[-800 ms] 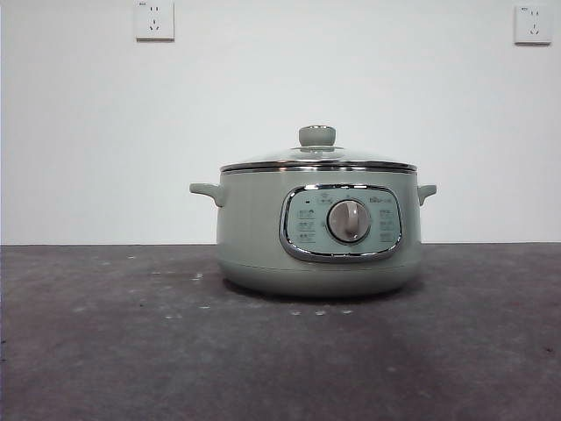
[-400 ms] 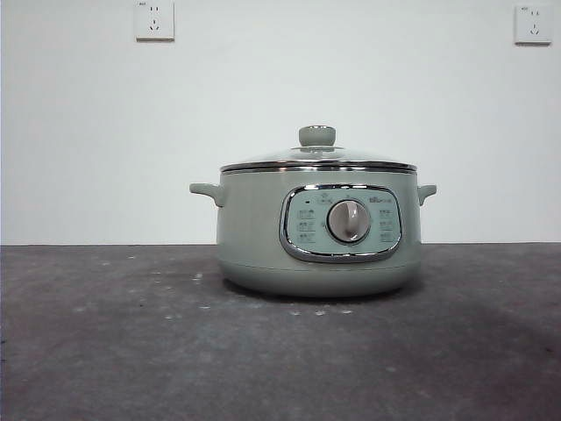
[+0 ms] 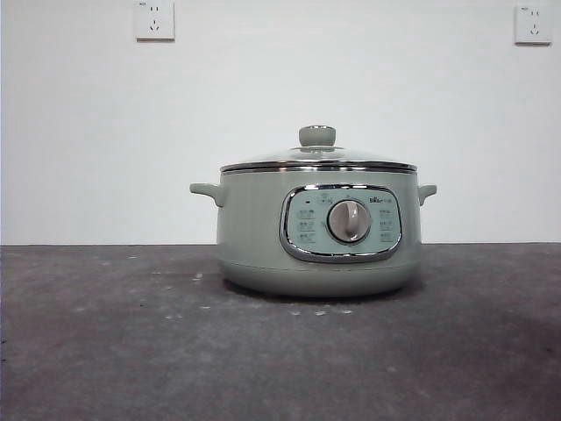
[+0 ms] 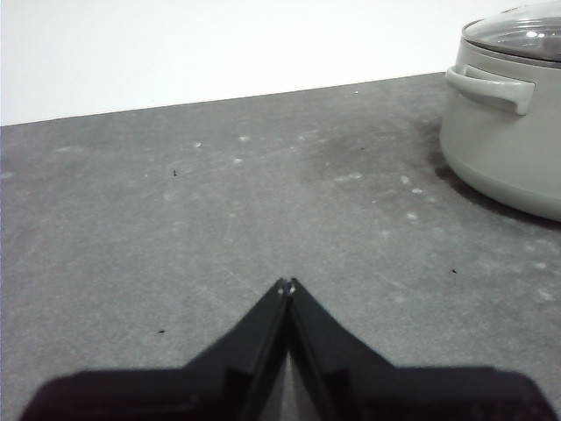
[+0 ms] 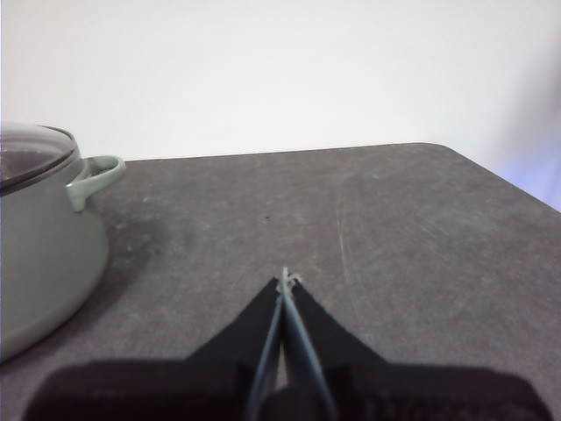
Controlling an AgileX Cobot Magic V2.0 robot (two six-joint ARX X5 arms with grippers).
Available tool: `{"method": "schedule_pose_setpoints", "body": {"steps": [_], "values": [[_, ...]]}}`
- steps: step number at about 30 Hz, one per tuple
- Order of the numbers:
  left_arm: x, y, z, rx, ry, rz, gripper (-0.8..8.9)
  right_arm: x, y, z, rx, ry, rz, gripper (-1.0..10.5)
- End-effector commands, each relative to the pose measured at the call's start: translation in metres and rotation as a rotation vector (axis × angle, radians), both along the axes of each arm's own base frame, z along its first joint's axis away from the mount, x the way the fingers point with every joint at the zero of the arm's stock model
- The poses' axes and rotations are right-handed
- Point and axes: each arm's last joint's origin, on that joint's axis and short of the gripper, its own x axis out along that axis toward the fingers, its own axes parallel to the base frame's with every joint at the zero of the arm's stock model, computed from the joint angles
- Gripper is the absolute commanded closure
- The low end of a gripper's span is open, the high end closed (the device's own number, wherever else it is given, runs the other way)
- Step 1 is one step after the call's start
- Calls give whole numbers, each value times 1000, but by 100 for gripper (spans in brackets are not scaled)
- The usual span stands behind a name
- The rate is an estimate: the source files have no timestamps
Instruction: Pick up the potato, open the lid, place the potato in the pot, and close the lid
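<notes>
The left gripper (image 4: 287,285) hangs low over the table with its two black jaws pressed together, tips meeting in a fine point and nothing held between them. The right gripper (image 5: 287,281) sits in much the same pose, low and level, its jaws likewise closed tip to tip and empty. Neither arm shows at all in the front view.

I count one pot (image 3: 317,230), one lid (image 3: 317,156) with a single knob (image 3: 316,135), two side handles, one dial (image 3: 348,221), two wall sockets, and two grippers, left gripper (image 4: 287,284) and right gripper (image 5: 287,279)
</notes>
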Motion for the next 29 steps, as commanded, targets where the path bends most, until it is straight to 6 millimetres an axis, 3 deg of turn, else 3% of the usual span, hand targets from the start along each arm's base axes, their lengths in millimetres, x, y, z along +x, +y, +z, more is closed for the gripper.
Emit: {"method": "schedule_pose_setpoints", "body": {"steps": [1, 5, 29], "values": [[1, 0, -3, -6, 2, 2, 817, 0, 0, -7, 16, 47, -1, 946], [1, 0, -3, -6, 2, 3, 817, -2, 0, -16, 18, 154, 0, 946], [1, 0, -3, -6, 2, 2, 817, -2, 0, -15, 18, 160, -2, 946]]}}
